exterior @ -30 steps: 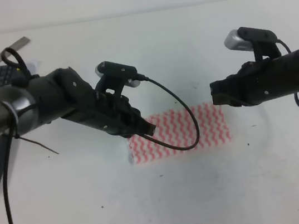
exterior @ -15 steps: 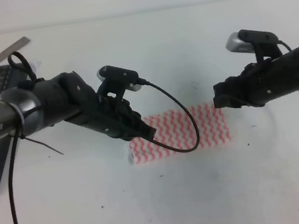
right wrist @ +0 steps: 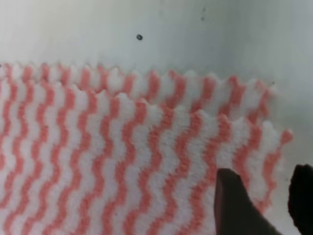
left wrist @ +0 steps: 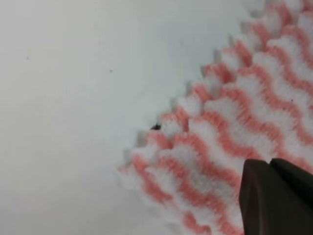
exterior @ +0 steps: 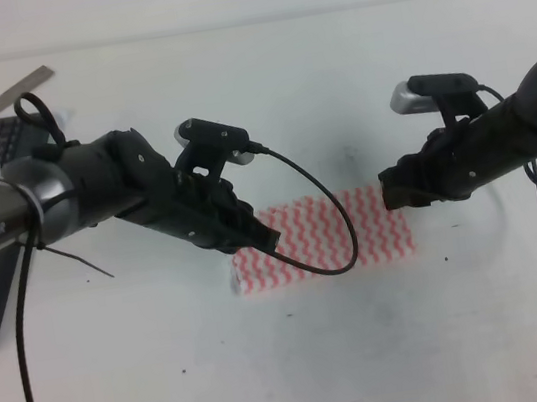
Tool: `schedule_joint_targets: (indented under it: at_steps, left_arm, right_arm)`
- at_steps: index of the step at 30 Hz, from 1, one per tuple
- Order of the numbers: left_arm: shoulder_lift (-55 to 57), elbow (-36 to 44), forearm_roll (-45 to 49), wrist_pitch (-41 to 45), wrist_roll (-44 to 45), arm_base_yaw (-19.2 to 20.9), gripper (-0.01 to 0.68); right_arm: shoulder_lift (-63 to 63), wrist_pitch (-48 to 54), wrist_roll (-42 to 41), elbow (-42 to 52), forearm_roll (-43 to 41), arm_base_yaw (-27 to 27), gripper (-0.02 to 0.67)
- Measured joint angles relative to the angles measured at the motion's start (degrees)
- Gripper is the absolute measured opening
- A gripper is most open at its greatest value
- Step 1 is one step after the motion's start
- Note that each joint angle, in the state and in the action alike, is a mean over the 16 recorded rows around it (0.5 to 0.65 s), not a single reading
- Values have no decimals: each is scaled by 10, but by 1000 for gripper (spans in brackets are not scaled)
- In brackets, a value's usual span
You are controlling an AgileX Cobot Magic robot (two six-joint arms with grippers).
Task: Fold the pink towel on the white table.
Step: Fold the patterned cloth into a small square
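Right wrist, pink towel (folded) beneath fingers

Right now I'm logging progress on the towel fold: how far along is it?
One fold looks done: the pink towel lies as a narrow rectangle on the white table, and the right wrist view shows two stacked scalloped edges. In hand: the left end effector sits at its left end and the right end effector over its right corner. Grasping and any further fold remain.
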Motion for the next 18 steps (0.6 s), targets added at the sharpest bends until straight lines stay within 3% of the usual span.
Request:
schedule_joint_targets:
  at_steps: [18]
  left_arm:
    - [-2, 0, 0, -1, 1, 0, -2]
  right_arm:
    - [32, -20, 0, -16, 20, 0, 243]
